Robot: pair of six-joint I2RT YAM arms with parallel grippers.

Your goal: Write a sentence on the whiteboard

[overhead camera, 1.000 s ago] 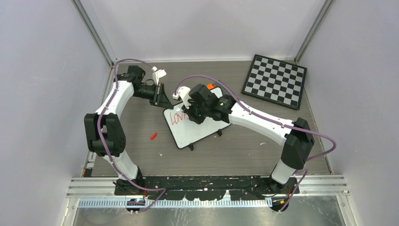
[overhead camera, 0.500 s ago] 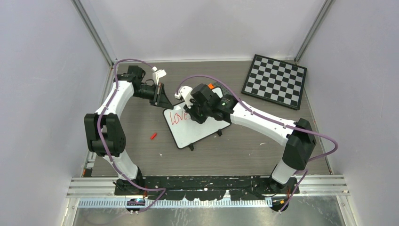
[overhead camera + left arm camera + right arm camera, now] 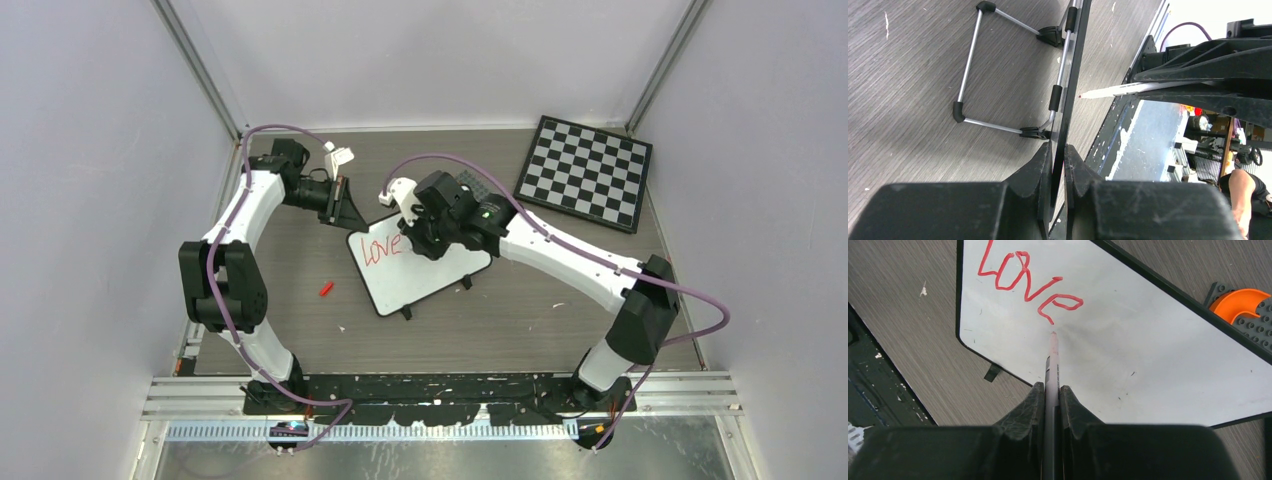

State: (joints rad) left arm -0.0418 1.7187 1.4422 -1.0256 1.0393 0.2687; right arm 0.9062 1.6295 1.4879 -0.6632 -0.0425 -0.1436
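The small white black-rimmed whiteboard (image 3: pixel 422 275) stands mid-table on its feet. It looks light, stiff and slick-faced, so you grip it by the rim. Your left gripper (image 3: pixel 1058 167) is clamped on its far-left edge. Your right gripper (image 3: pixel 1052 395) is closed on the slim pale marker (image 3: pixel 1052 352), whose tip is beside the red handwritten word "Love" (image 3: pixel 1025 285).

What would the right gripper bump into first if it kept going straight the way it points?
Probably the whiteboard. The right gripper holds a marker that sticks out ahead, with its tip aimed at the white surface just below the red word Love. I cannot tell whether the tip touches yet.
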